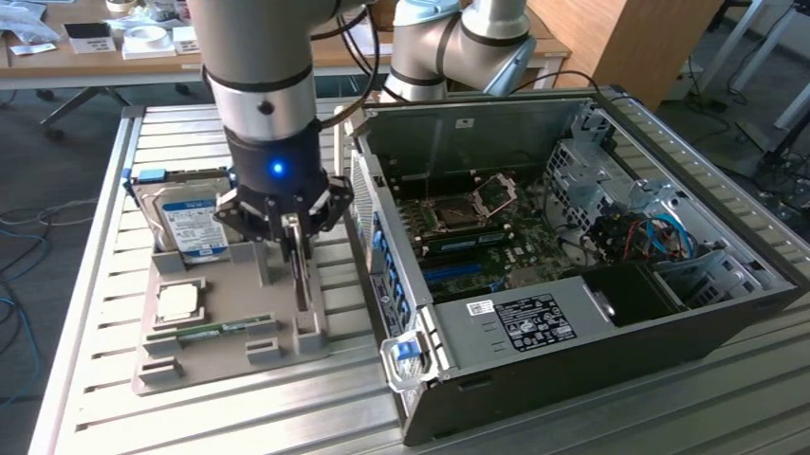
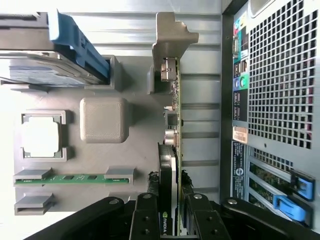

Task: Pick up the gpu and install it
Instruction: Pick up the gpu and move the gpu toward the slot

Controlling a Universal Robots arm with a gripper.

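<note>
The gpu hangs on edge just above the grey parts holder, a thin dark card with a silver end bracket. My gripper is straight above it, and its black fingers press on both faces of the gpu, so it is shut on the card. The card's lower edge is clear of the holder. To the exterior view's right lies the open computer case, with its motherboard slots exposed.
The holder carries a hard drive with a blue-white label, a square processor and a green memory stick. The case's perforated rear wall stands close beside the card. A second arm's base stands behind the case.
</note>
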